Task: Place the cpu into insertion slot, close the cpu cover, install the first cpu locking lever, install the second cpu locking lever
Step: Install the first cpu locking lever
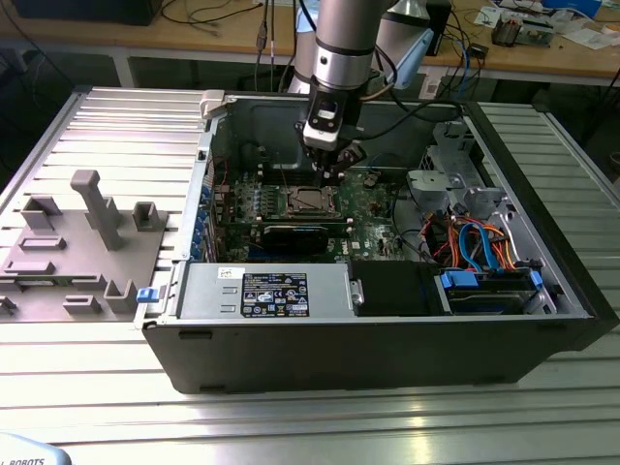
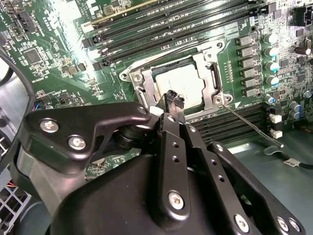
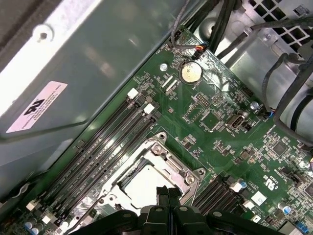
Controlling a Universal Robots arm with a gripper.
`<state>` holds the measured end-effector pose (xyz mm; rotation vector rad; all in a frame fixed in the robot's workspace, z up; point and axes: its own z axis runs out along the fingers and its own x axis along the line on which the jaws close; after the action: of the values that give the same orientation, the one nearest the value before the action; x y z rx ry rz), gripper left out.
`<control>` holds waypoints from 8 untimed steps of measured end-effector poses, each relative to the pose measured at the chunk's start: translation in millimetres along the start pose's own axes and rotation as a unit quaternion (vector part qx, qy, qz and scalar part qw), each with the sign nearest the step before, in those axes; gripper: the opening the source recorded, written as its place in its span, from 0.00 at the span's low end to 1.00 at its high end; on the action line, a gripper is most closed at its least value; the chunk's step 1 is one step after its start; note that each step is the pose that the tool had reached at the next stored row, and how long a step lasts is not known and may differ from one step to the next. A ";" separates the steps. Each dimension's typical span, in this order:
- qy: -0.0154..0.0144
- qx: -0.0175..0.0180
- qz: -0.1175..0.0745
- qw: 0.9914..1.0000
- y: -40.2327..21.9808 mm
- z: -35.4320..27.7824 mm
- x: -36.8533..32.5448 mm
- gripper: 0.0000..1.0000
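- A large dark open-sided computer case (image 1: 387,329) is seen in the exterior view, with the arm reaching down into it.
- A green circuit board (image 2: 63,54) is spread beneath the fingers in both wrist views.
- The black gripper (image 2: 173,98) is held low over the board; its two fingers (image 3: 163,196) are pressed together and nothing is clasped between them.
- The insertion slot (image 1: 308,201), a small square socket with a silvery rim, is found just below the fingertips.
- The cpu cover (image 2: 205,68), a thin silvery metal frame with a cut-out centre, is laid flat over the slot, and its near edge is just under the fingertips.
- The cpu (image 2: 185,85), a small flat square chip with a silver-grey top, is seated in the slot and is seen through the cover's cut-out, just beyond the fingertips.
- A thin metal locking lever (image 2: 252,125) is angled out from one corner of the slot, off to one side of the fingers and apart from them.
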<state>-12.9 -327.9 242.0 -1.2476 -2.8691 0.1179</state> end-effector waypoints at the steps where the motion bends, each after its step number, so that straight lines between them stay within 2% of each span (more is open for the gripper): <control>1: 0.000 0.000 -0.003 1.000 0.0 0.0 0.0 0.11; 8: -0.001 0.000 -0.020 1.000 0.0 0.0 0.0 0.11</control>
<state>-12.9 -327.9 242.0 -1.1918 -2.8942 0.1180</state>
